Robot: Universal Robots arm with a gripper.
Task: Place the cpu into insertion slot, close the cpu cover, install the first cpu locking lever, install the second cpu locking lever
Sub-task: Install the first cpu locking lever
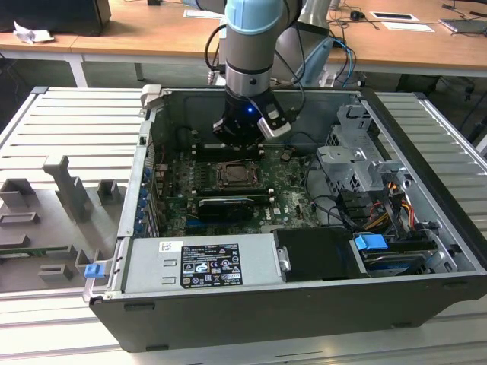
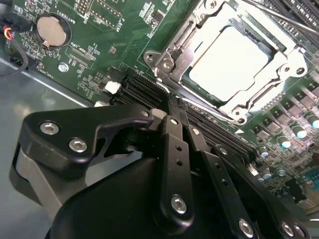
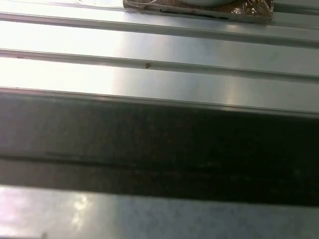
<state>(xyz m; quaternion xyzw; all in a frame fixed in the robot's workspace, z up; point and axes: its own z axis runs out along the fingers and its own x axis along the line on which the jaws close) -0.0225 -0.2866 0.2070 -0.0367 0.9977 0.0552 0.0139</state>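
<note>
An open computer case [image 1: 426, 198] lies on a ribbed metal table, and my arm reaches down into it. The cpu [image 2: 229, 57] is seated in the insertion slot [image 1: 230, 176] on the green motherboard, its pale face showing through the cut-out. Flat over it lies the cpu cover [image 2: 172, 57], a silvery frame. One thin locking lever [image 2: 284, 16] runs along the far side of the socket. My gripper [image 2: 167, 110] is shut, its black fingers together with nothing held, the tips just off the socket's near edge above the memory slots. In the exterior view my gripper [image 1: 237, 144] hangs just behind the socket.
Long black memory slots [image 2: 142, 92] and a coin battery [image 2: 51, 30] flank the socket. A grey power supply [image 1: 202, 262], a black card [image 1: 224, 207], a metal drive cage [image 1: 354, 163] and cables with a blue connector [image 1: 371, 245] crowd the case. Grey fixtures [image 1: 68, 190] stand on the table.
</note>
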